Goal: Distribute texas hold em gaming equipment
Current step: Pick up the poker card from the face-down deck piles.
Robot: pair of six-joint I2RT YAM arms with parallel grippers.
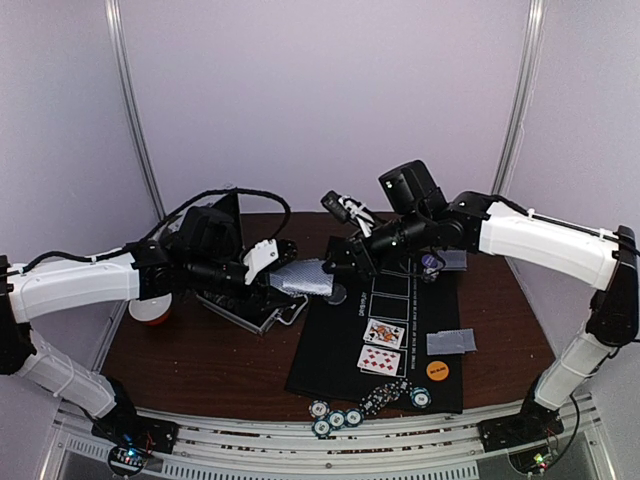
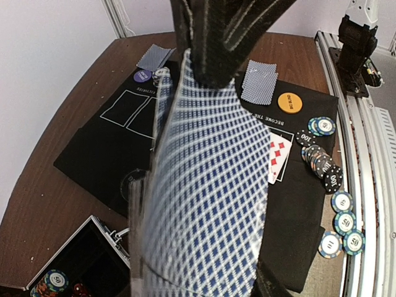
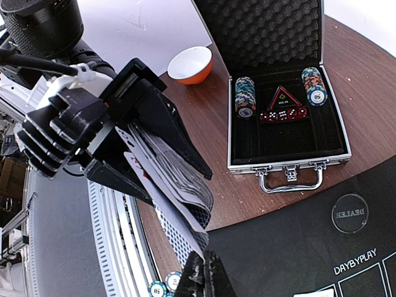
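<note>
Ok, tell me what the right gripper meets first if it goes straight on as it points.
The fanned cards held in the left gripper. They are directly ahead of the right gripper, whose tips are shut. The tips may already touch the lowest card, but depth is unclear.

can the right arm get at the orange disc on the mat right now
Likely yes for the path: the orange disc lies bare on the mat. But the right claw is shut on a card, so it must let go first.

Left wrist view: card deck [image 2: 204, 185] was blurred — hid most of the mat [image 2: 93, 161]; case [image 2: 74, 253] cut off at the bottom edge — my right gripper [image 3: 204, 269] likewise in its own view.
</note>
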